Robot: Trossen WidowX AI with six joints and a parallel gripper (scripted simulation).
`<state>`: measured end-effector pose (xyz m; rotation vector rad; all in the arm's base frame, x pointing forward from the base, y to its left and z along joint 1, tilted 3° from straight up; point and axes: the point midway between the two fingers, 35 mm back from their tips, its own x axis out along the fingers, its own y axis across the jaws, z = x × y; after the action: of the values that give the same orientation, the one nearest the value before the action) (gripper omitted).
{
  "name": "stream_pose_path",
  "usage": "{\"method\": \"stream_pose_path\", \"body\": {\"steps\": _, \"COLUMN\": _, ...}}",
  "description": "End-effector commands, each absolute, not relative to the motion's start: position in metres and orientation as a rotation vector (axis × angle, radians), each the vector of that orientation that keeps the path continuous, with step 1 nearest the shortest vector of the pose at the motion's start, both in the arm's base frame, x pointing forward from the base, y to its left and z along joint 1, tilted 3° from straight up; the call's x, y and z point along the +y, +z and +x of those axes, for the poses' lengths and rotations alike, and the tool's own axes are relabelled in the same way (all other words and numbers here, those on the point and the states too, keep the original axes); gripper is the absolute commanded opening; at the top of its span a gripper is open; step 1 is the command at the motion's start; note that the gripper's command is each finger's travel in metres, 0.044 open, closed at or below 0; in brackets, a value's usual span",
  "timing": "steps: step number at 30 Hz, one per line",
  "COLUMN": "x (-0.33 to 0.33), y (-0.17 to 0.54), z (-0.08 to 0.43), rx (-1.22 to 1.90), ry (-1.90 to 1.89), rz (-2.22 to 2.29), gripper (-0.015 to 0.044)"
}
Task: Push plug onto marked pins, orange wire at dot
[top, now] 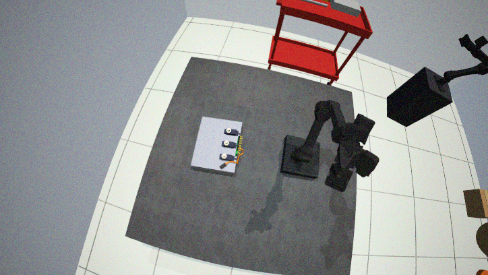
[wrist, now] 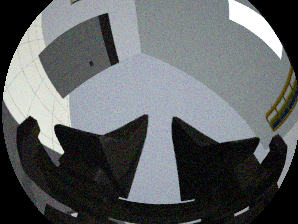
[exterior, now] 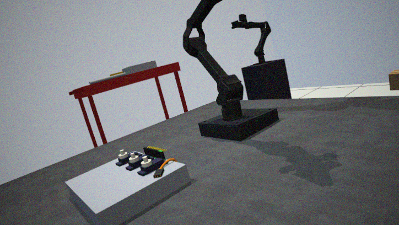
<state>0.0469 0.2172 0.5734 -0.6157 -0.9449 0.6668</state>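
The plug [top: 223, 166] [exterior: 158, 173] is small and dark and lies on top of the pale grey block [top: 207, 143] [exterior: 103, 186], near its corner beside the end servo [top: 226, 157] [exterior: 149, 168]. Its orange lead [top: 242, 151] [exterior: 167, 161] curls round from the pin edge. The row of thin golden pins [top: 240, 141] [exterior: 155, 148] sticks out along the block's edge on the arm's side. A green band [top: 237, 153] [exterior: 160, 151] shows near one end of it; its dot is too small to make out. My gripper [wrist: 160, 120] is partly open and empty, far from the plug, raised beyond the arm's base.
Two more servos [top: 230, 131] [top: 228, 143] sit in a row with the end one. The arm's black base [top: 286, 164] [exterior: 217, 131] stands on the dark table across from the pins. A red cart [top: 303, 59] [exterior: 128, 78] and a second arm on a black box [top: 409, 97] [exterior: 266, 80] stand beyond the table.
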Motion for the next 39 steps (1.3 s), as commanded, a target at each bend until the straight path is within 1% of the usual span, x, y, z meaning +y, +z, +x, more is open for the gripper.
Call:
{"method": "stream_pose_path", "body": {"steps": 1, "x": 0.219, "y": 0.566, "z": 0.059, "rx": -0.917, "ry": 0.650, "rz": -0.609, "gripper": 0.0115}}
{"method": "stream_pose_path", "body": {"steps": 21, "x": 0.216, "y": 0.512, "z": 0.148, "rx": -0.686, "ry": 0.527, "rz": -0.580, "gripper": 0.0115}}
{"method": "stream_pose_path", "body": {"steps": 39, "x": 0.173, "y": 0.452, "z": 0.232, "rx": -0.446, "ry": 0.395, "rz": -0.457, "gripper": 0.0115}}
